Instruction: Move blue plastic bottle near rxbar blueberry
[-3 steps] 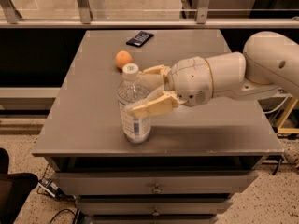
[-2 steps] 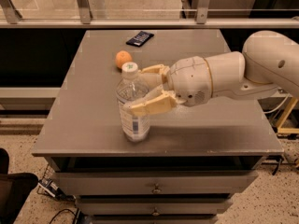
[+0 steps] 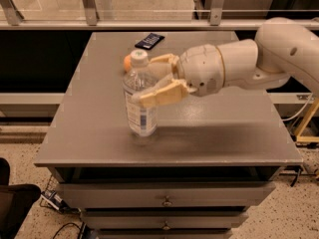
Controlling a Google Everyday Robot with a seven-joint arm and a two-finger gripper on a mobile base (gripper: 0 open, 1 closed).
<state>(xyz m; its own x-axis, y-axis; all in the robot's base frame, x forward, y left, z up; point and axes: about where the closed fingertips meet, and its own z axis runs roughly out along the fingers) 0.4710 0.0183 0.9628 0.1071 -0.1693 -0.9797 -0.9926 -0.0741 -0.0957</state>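
Gripper at the upright bottle, lifted just off the desk.
Its fingers were closed on the bottle's upper body, below the cap. The bar lay well apart at the far edge. The thin, light plastic looked slippery and easily dented, so a gentle mid-body hold seemed safest.
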